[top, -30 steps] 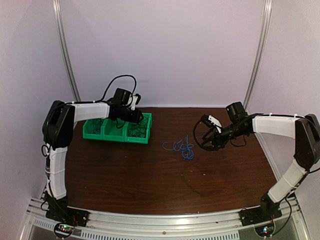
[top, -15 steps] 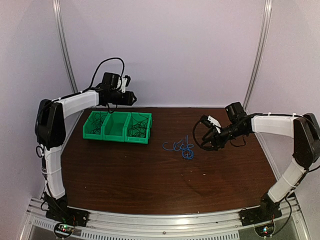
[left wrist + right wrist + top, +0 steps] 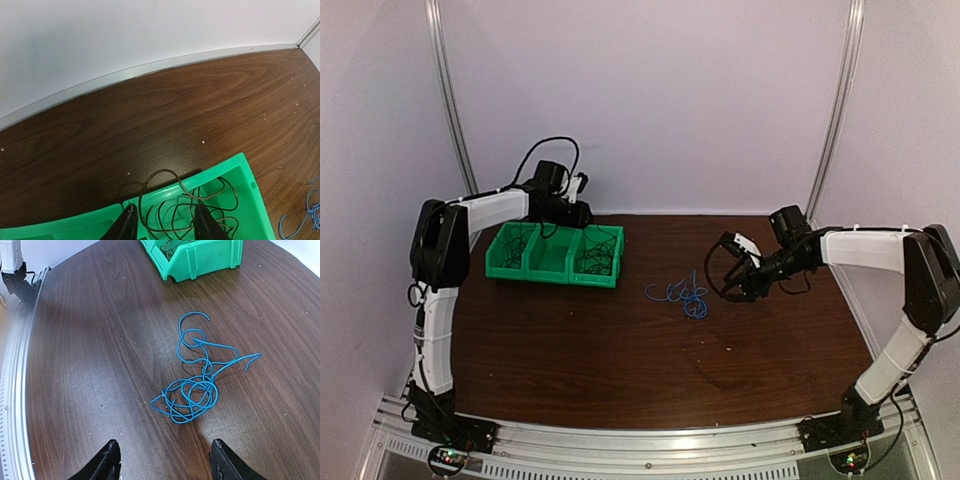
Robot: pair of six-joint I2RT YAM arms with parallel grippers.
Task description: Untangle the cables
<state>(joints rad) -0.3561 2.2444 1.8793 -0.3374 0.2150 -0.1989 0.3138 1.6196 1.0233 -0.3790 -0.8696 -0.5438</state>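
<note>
Status: hovering right gripper (image 3: pixel 165 462), fingers spread wide, near blue cable (image 3: pixel 192 397) on table (image 3: pixel 100 340); hovering left gripper (image 3: pixel 165 225) narrowly parted over brown cable (image 3: pixel 163 171) in green bin (image 3: pixel 215 172)

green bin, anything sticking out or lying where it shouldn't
Yes. A brown cable loops up past the far rim of the green bin at its end compartment rather than lying inside. A tangled blue cable also lies loose on the table, apart from the bin.
</note>
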